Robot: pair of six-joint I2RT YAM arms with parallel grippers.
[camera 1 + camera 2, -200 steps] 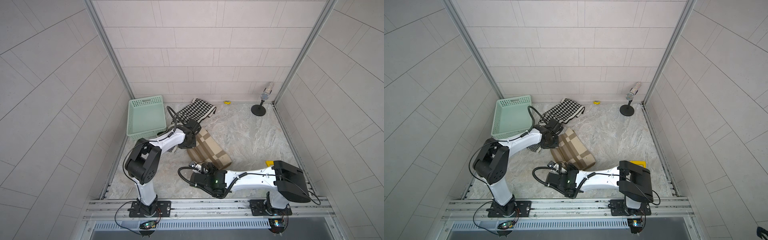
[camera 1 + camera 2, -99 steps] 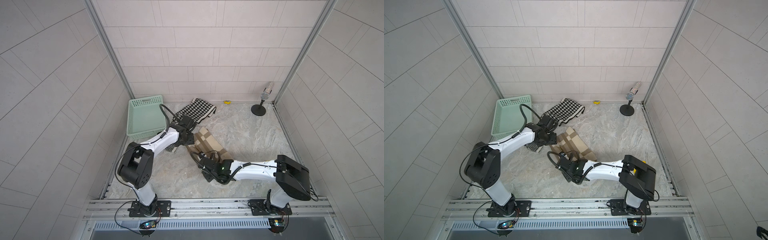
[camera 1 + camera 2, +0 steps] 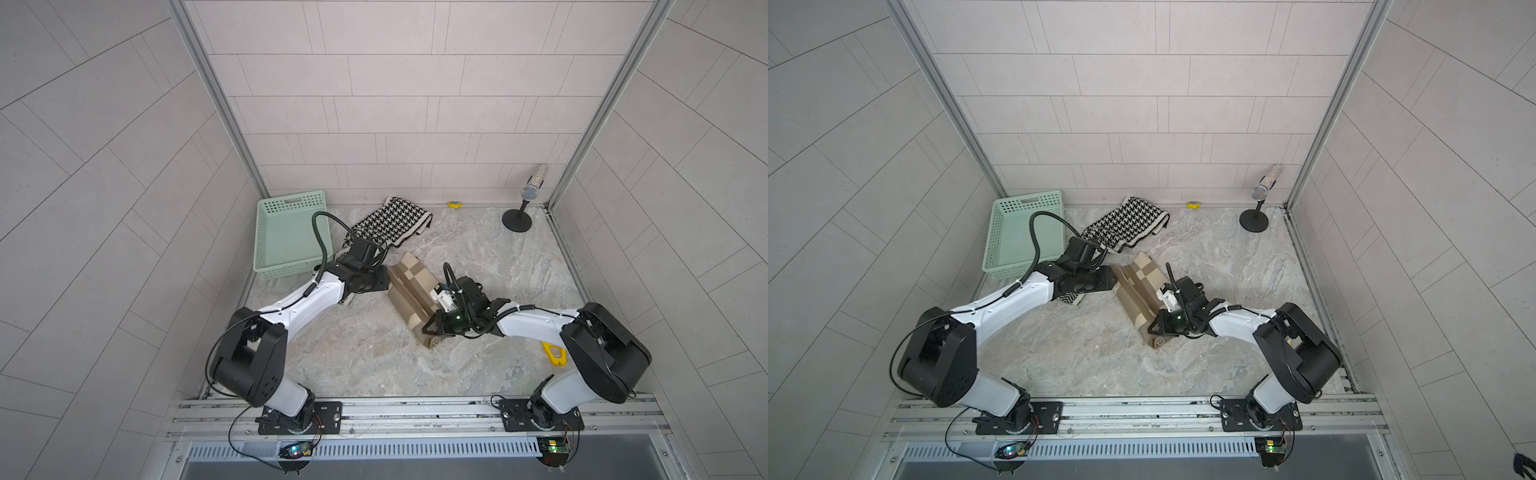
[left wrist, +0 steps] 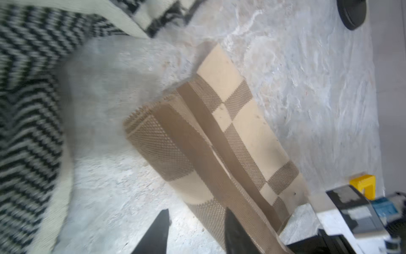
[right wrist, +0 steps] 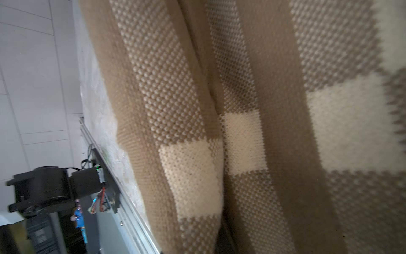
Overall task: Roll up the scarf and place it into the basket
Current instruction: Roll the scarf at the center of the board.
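Observation:
The tan and cream checked scarf [image 3: 415, 291] [image 3: 1142, 286] lies partly rolled in the middle of the marble table. My right gripper [image 3: 429, 330] [image 3: 1154, 326] is at the roll's near end, shut on the scarf [image 5: 241, 110], which fills the right wrist view. My left gripper [image 3: 385, 282] [image 3: 1113, 277] is at the roll's far end. Its jaws [image 4: 195, 216] stand apart, one finger over the scarf [image 4: 219, 132], the other over bare table. The mint-green basket [image 3: 282, 270] [image 3: 1005, 266] stands at the back left with nothing in it.
A black-and-white houndstooth cloth [image 3: 390, 222] lies behind the scarf, partly under my left arm. A microphone on a round stand [image 3: 519, 212] is at the back right. A yellow piece [image 3: 555, 355] lies by my right arm. Metal rails edge the table.
My right gripper moved from the front of the table up to the roll's near end and shut on the scarf. My left gripper let go and shifted slightly toward the roll's end.

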